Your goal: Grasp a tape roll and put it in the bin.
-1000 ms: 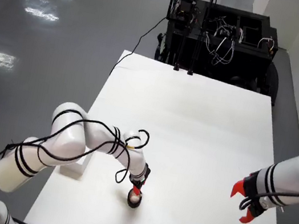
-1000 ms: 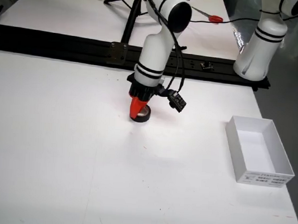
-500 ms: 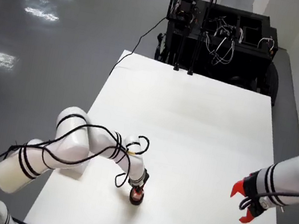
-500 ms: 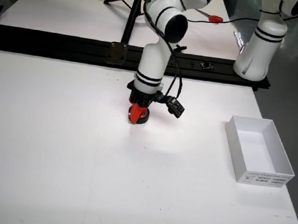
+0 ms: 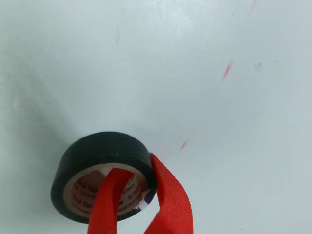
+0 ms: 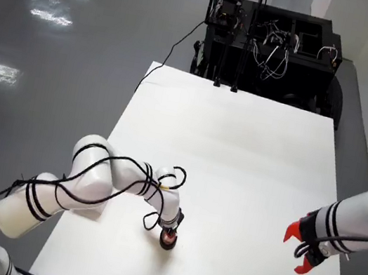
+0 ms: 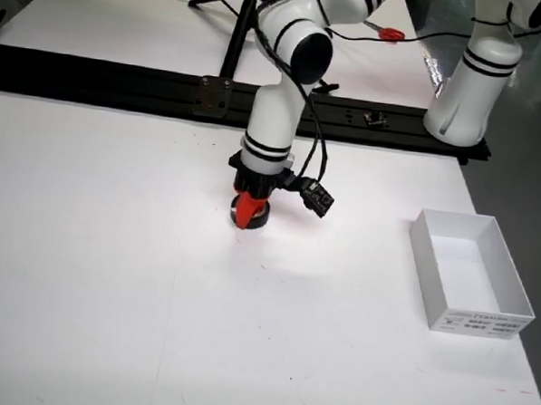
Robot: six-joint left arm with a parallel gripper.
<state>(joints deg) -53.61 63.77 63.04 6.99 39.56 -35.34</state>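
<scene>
You are working with the gripper point(image 5: 139, 207) straddling the wall of the tape roll point(image 5: 100, 168): in the wrist view one red finger is sitting inside the core and the other is lying against the outer black rim, so the fingers are bracketing one side of the ring rather than spanning the whole roll. Judging from that view they are pinching the wall, though you cannot tell how firmly. That placement suits a hoop shape, since a thin wall gives the narrow fingers something to clamp.

The roll is lying flat on the white surface point(image 7: 112, 276), a glossy black band around a pale printed cardboard core. The surface is matte, with faint red scuffs. In the front view the bin point(image 7: 470, 286), a shallow white rectangular box with a label on its near wall, is standing well apart to the right of the roll, so the carry is not yet begun.
</scene>
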